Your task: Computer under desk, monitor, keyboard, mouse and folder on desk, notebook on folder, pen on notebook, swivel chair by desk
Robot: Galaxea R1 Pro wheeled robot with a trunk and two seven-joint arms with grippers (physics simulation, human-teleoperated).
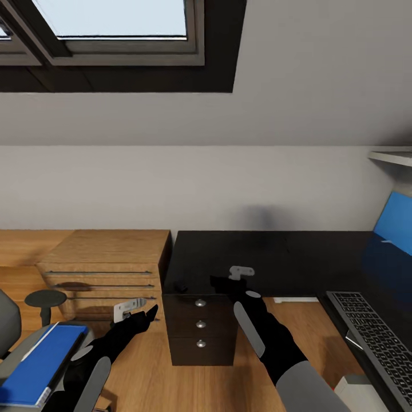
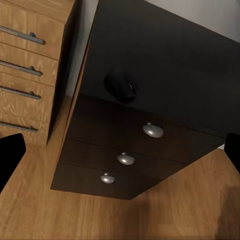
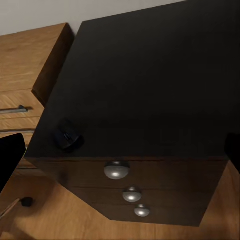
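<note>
Black and empty, the left gripper (image 1: 150, 312) hangs over the wooden floor (image 1: 143, 372) at about 8 o'clock in the head view, its two fingers spread wide apart with nothing between them. The right gripper (image 1: 220, 281) reaches forward near the centre, over the front edge of the worktop (image 1: 274, 257); its jaws also stand wide open in the right wrist view, holding nothing.

Just ahead of both grippers, a small black mouse (image 2: 120, 86) sits on the worktop's near corner, above the black drawer unit (image 1: 200, 329) with its three silver knobs (image 2: 153, 130). In the head view the mouse lies at about 9 o'clock from the right gripper.

At 9 o'clock from the drawer unit stands a light wooden chest of drawers with slim metal handles, close beside it. A black keyboard (image 1: 375, 337) lies on the worktop's right wing at about 4 o'clock, and beyond it, at 3 o'clock, a bright blue panel (image 1: 395, 222) leans at the frame's edge.

At 7 o'clock the swivel chair (image 1: 8, 326) stands on the floor, with the blue folder (image 1: 37, 363) lying flat on its seat, white page edges showing.
</note>
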